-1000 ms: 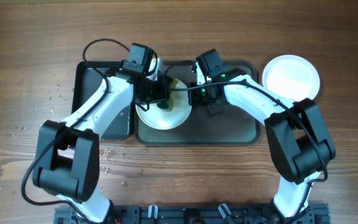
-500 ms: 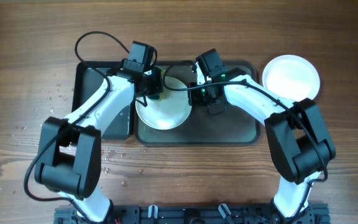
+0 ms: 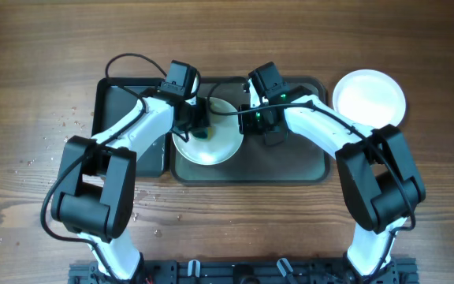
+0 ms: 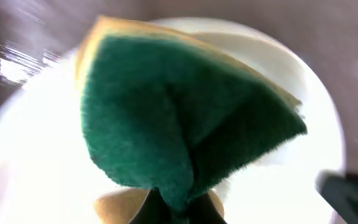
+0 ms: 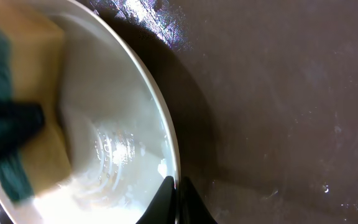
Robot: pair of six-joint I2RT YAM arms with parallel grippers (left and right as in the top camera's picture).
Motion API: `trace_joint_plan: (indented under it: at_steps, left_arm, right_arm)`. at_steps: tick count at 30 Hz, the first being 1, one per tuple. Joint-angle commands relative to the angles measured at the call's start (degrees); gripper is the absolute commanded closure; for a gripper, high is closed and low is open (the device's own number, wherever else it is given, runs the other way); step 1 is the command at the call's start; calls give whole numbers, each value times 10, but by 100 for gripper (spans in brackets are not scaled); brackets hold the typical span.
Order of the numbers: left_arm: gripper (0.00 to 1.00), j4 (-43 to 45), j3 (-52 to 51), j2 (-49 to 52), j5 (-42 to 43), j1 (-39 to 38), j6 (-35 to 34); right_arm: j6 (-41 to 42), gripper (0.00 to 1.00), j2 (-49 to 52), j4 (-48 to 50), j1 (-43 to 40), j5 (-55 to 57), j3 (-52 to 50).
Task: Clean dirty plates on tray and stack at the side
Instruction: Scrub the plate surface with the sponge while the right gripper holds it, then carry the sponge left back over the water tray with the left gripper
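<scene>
Near the middle of the overhead view, one white plate (image 3: 211,150) lies at the left end of the dark tray (image 3: 290,158). The left gripper (image 3: 198,122) is clenched on a green and yellow sponge (image 4: 185,124), which presses into the plate's bowl. The right gripper (image 5: 176,199) is pinched tight on the plate's right rim. A second plate (image 3: 369,96) sits on the counter (image 3: 416,47) at the upper right, just beside the tray.

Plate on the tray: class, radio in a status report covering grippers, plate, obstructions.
Left gripper shut on sponge, sponge on plate. Right gripper shut on plate rim. Plate on tray. Second plate beside tray, nothing blocking.
</scene>
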Motion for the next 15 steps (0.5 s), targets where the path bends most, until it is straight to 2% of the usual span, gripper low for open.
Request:
trace_joint_plan:
  at_steps: [1, 4, 7, 15]
  left_arm:
    - [96, -4, -9, -8, 170, -4, -27]
    - [96, -4, -3, -41, 177, -4, -35]
    - [96, -4, 2, -83, 143, -1, -35]
    - [94, -60, 2, -172, -92, 30, -35]
  right_arm:
    - [0, 96, 12, 3, 4, -11, -3]
    - [0, 96, 12, 3, 4, -11, -3]
    - [0, 96, 12, 3, 4, -11, -3]
    - [0, 96, 12, 3, 4, -11, -3]
